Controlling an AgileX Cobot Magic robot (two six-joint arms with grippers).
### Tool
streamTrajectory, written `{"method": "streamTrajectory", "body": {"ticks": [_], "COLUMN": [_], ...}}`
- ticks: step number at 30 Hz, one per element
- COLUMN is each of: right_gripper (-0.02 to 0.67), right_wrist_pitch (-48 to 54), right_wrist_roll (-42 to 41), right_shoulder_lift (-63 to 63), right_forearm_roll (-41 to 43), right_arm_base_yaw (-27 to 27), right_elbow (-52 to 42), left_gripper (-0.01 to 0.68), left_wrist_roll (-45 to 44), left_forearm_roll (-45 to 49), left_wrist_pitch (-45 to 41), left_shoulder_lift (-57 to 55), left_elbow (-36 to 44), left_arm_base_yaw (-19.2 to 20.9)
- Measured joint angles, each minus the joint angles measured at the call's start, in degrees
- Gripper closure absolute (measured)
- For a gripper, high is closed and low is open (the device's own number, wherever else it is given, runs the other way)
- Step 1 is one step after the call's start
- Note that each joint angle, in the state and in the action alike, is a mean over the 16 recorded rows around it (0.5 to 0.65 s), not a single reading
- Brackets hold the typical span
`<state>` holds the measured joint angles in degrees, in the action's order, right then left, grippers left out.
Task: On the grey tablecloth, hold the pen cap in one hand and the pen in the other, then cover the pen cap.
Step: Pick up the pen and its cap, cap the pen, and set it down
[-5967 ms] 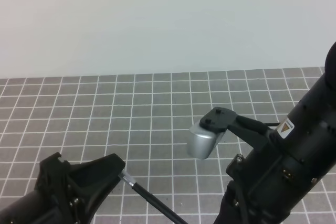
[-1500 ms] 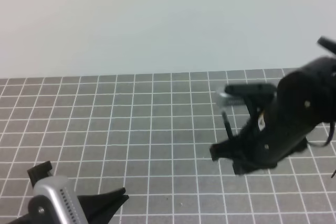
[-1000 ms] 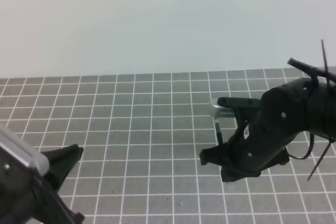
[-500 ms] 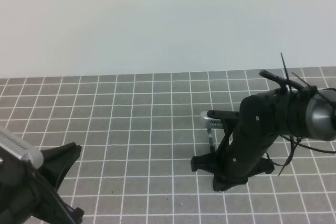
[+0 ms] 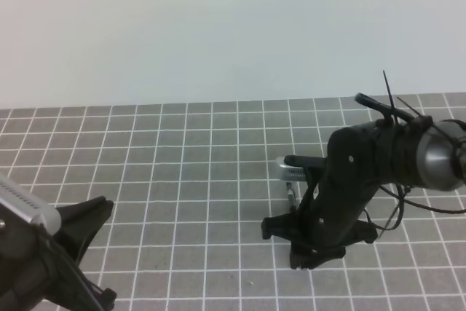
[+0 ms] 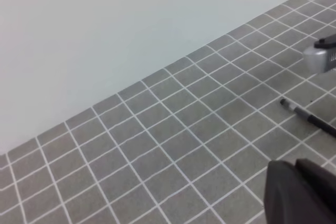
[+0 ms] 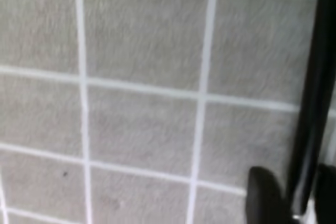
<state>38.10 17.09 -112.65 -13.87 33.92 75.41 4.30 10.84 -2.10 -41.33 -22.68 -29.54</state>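
The grey tablecloth point(image 5: 182, 180) covers the table. My right gripper point(image 5: 295, 218) points down, low over the cloth at centre right, shut on the black pen point(image 5: 291, 198). In the right wrist view the pen point(image 7: 310, 93) runs up from between the two fingers point(image 7: 265, 192), close over the cloth point(image 7: 136, 119). In the left wrist view the pen point(image 6: 307, 118) shows at the right edge. My left gripper point(image 5: 108, 207) is at the bottom left, shut and empty; its fingers point(image 6: 294, 192) show bottom right. No separate pen cap shows.
A plain pale wall point(image 5: 233, 27) rises behind the cloth's far edge. The right arm's silver wrist camera point(image 5: 285, 169) sits just above the pen, and also shows in the left wrist view point(image 6: 321, 59).
The right arm has swung left and down with the pen, bringing it low over the cloth. The left gripper drew back to the bottom left and has held still for the last half second.
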Motion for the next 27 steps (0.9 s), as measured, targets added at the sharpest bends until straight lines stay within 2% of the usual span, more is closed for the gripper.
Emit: {"method": "streamTrajectory", "body": {"ticks": [8,14,20,27], "right_gripper": [0.320,0.284,0.333,0.480], "right_wrist_pitch": [2.8,5.7,9.9,13.3], "right_wrist_roll": [-0.1,0.2,-1.2,-6.0], "right_shoulder_lift": [3.4,8.8,15.9,27.1], "right_forearm_roll": [1.4,4.2,7.7,10.4], "right_arm_base_yaw": [0.0,0.0,0.0,0.0], "right_elbow": [2.6,3.4,3.4,2.3], "left_gripper": [0.674,0.674,0.674,0.674], "left_wrist_roll": [0.0,0.1,0.1,0.1], "left_forearm_roll": [1.5,2.1,2.1,2.2], "left_wrist_pitch": [0.0,-0.1,0.3,1.4], "left_shoulder_lift": [0.0,0.0,0.0,0.0], "left_elbow": [0.0,0.0,0.0,0.0], "left_arm_base_yaw": [0.0,0.0,0.0,0.0]}}
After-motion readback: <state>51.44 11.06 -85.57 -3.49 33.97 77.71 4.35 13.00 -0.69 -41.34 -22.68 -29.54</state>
